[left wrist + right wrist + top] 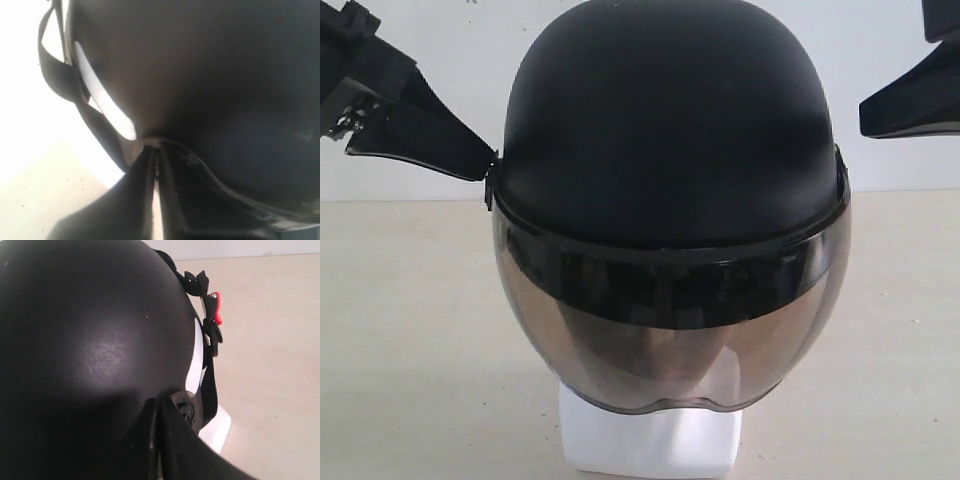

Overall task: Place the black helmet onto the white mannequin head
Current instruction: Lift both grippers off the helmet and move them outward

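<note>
The black helmet [670, 130] sits on the white mannequin head [650, 445]. Its smoky visor [670, 340] hangs over the face, so only the square neck base shows. My left gripper [488, 168] is shut, and its tips touch the helmet's side rim by the visor hinge. In the left wrist view the shut tips of the left gripper [156, 146] meet the helmet [200, 75] beside a white strip of the mannequin head [105, 100]. My right gripper [865, 108] is shut and empty, a short way off the helmet's other side. In the right wrist view the right gripper [159, 402] hovers over the helmet [90, 340].
The head stands on a beige tabletop [400, 330] in front of a white wall [440, 30]. A black chin strap with a red buckle [216, 310] hangs at the helmet's side. A strap loop [55, 75] hangs on the left side.
</note>
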Motion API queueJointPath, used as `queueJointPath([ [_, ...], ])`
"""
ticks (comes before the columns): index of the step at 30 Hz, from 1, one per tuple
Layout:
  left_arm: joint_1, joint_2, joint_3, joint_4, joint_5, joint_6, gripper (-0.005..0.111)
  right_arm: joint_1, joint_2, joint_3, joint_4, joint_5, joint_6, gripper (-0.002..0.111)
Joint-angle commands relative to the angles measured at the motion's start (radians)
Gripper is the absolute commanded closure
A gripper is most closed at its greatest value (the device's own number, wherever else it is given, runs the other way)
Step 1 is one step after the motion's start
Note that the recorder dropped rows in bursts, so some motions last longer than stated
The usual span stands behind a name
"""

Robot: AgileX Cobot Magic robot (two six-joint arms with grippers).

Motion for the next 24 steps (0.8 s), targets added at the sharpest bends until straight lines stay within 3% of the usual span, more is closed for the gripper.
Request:
queueJointPath([
  [1,-0.005,0.016,-0.008,-0.030,0.001,-0.007,0.102,-0.001,-0.003,-0.005,0.013,0.002,-0.005,0.108],
  [12,0.028,-0.070,-0.008,0.079,-0.006,-0.017,0.102,-0.001,-0.003,-0.005,0.012,0.006,-0.007,0.108],
  [15,0.056,-0.110,-0.008,0.068,-0.006,-0.019,0.102,-0.001,-0.003,-0.005,0.008,0.008,-0.009,0.108],
  [24,0.059,-0.288,0.012,0.081,0.036,-0.079,0.102,-0.001,-0.012,-0.005,-0.070,0.040,-0.009,0.108],
])
